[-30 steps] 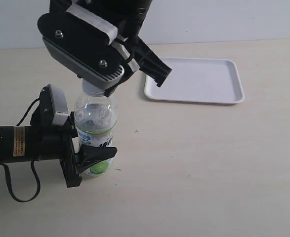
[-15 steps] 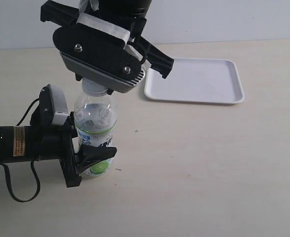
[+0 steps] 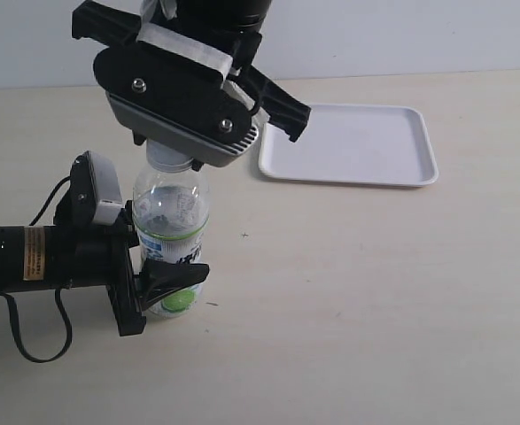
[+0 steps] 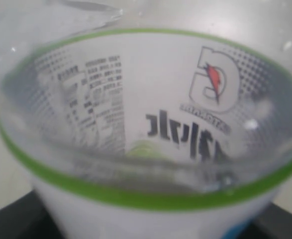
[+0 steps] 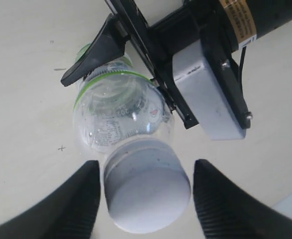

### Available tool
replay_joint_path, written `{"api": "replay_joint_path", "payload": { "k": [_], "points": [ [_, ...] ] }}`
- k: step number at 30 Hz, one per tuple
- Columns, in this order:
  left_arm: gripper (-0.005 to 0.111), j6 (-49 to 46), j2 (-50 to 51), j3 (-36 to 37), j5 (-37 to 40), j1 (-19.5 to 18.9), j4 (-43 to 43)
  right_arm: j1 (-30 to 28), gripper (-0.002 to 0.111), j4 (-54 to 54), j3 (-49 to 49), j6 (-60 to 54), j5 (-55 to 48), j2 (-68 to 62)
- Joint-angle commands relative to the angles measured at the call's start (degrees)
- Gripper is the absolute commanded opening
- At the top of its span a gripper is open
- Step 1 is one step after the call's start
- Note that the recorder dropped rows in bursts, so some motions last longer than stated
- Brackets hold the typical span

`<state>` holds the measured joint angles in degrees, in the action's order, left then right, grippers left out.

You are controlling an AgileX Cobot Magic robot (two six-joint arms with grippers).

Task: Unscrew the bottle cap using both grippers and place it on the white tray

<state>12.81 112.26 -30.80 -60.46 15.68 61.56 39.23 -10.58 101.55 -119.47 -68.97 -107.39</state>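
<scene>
The clear bottle [image 3: 171, 212] stands upright on the table, and my left gripper [image 3: 158, 288] is shut on its labelled lower body. Its label fills the left wrist view [image 4: 150, 114]. The white bottle cap [image 5: 148, 191] sits on the neck. My right gripper [image 5: 146, 199] hangs over it, open, with one black finger [image 5: 81, 204] close beside the cap and the other [image 5: 220, 199] a small gap away. In the exterior view the right gripper [image 3: 175, 152] hides most of the bottle cap [image 3: 165, 160]. The white tray [image 3: 348, 143] lies empty at the back right.
The left arm's black body [image 3: 38, 257] and its cable [image 3: 38, 345] lie along the table at the left. The right arm's grey camera block [image 3: 184, 106] hangs over the bottle. Bare beige table [image 3: 375, 292] spreads between the bottle and the tray.
The right gripper has turned about the cap's axis, then held still. The bottle and the left gripper have not moved.
</scene>
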Motion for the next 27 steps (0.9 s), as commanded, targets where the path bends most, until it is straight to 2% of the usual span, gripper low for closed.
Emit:
{"api": "replay_joint_path", "payload": {
  "k": [1,3,6,18,27],
  "points": [
    [0.0,1.0,-0.4,0.0,-1.4,0.4,-0.3,0.1,0.072,-1.8,0.0,4.4,1.3,0.3],
    [0.0,1.0,-0.4,0.0,-1.4,0.4,-0.3,0.1,0.078,-2.0,0.0,8.8,2.3,0.3],
    [0.0,1.0,-0.4,0.0,-1.4,0.4,-0.3,0.1,0.081,-2.0,0.0,15.0,3.1,0.3],
    [0.0,1.0,-0.4,0.0,-1.4,0.4,-0.3,0.1,0.081,0.7,0.0,64.2,2.8,0.3],
    [0.0,1.1,-0.4,0.0,-1.4,0.4,-0.3,0.1,0.081,3.6,0.0,86.3,2.9,0.3]
  ]
}}
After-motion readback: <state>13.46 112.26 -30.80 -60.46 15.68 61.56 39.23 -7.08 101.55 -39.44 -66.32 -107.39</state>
